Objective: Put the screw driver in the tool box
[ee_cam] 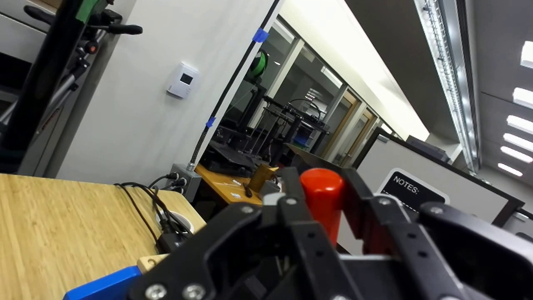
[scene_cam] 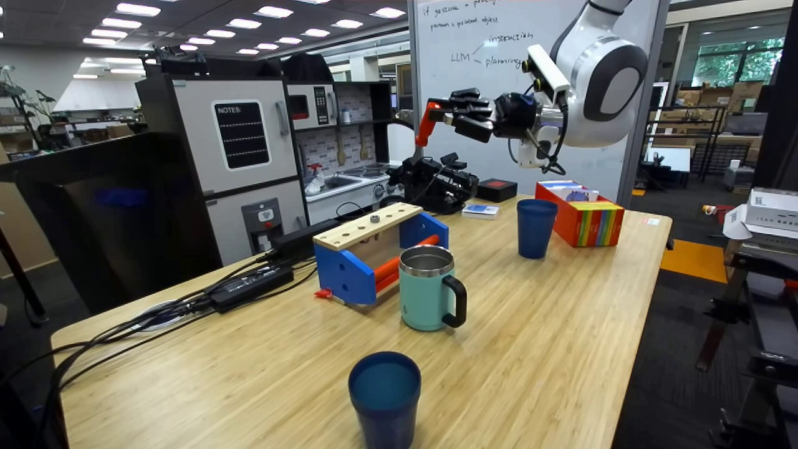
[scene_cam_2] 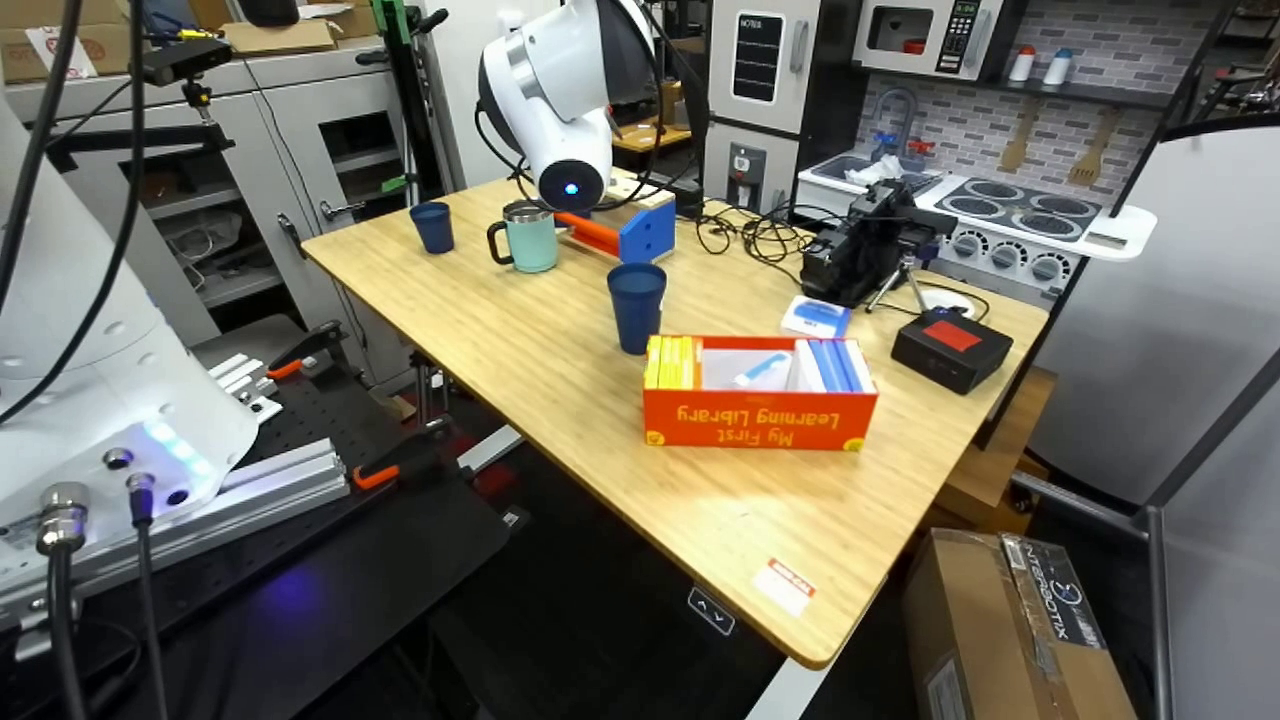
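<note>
My gripper (scene_cam: 444, 113) is shut on the red-orange handle of the screw driver (scene_cam: 426, 125) and holds it in the air, its short grey shaft pointing down. In the wrist view the handle (ee_cam: 322, 193) stands between the gripper fingertips (ee_cam: 325, 177). The tool box is the blue box (scene_cam: 346, 274) with a holed light wooden top and red-orange rods on the table. It also shows in an exterior view (scene_cam_2: 650, 233) and at the lower left of the wrist view (ee_cam: 108, 286). In that exterior view the arm hides the gripper and screw driver.
A teal mug (scene_cam: 426, 296) stands close beside the tool box. Dark blue cups (scene_cam: 536, 231) (scene_cam: 385, 399), a red book box (scene_cam_2: 760, 425) and a bulky black device (scene_cam: 436, 187) also stand on the table. Black cables (scene_cam: 206, 299) lie along one edge.
</note>
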You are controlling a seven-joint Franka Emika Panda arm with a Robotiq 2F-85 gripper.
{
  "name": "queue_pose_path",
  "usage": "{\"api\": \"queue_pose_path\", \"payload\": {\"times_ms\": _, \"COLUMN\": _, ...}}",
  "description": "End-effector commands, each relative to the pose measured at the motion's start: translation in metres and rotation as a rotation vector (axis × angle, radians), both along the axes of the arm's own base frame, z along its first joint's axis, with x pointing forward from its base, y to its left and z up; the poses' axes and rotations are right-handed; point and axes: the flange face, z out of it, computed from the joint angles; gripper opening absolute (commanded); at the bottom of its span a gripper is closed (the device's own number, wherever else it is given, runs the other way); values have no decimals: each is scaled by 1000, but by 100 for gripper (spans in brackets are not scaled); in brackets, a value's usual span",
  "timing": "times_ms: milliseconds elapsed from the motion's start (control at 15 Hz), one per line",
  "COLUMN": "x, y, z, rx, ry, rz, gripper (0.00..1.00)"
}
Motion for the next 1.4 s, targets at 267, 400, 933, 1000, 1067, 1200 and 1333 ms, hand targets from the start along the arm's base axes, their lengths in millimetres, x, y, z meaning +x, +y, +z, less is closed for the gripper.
{"api": "queue_pose_path", "payload": {"times_ms": 267, "x": 0, "y": -2, "z": 0, "rx": 0, "ry": 0, "rz": -1, "gripper": 29}}
{"api": "queue_pose_path", "payload": {"times_ms": 400, "x": 0, "y": -2, "z": 0, "rx": 0, "ry": 0, "rz": -1, "gripper": 29}}
{"api": "queue_pose_path", "payload": {"times_ms": 933, "x": 1, "y": -53, "z": -42, "rx": 298, "ry": 232, "rz": -9, "gripper": 7}}
{"api": "queue_pose_path", "payload": {"times_ms": 1000, "x": 4, "y": -60, "z": -47, "rx": 327, "ry": 264, "rz": -28, "gripper": 7}}
{"api": "queue_pose_path", "payload": {"times_ms": 1067, "x": 7, "y": -65, "z": -51, "rx": 353, "ry": 294, "rz": -42, "gripper": 7}}
{"api": "queue_pose_path", "payload": {"times_ms": 1200, "x": 14, "y": -70, "z": -56, "rx": 385, "ry": 330, "rz": -74, "gripper": 7}}
{"api": "queue_pose_path", "payload": {"times_ms": 1333, "x": 22, "y": -69, "z": -59, "rx": 406, "ry": 354, "rz": -90, "gripper": 7}}
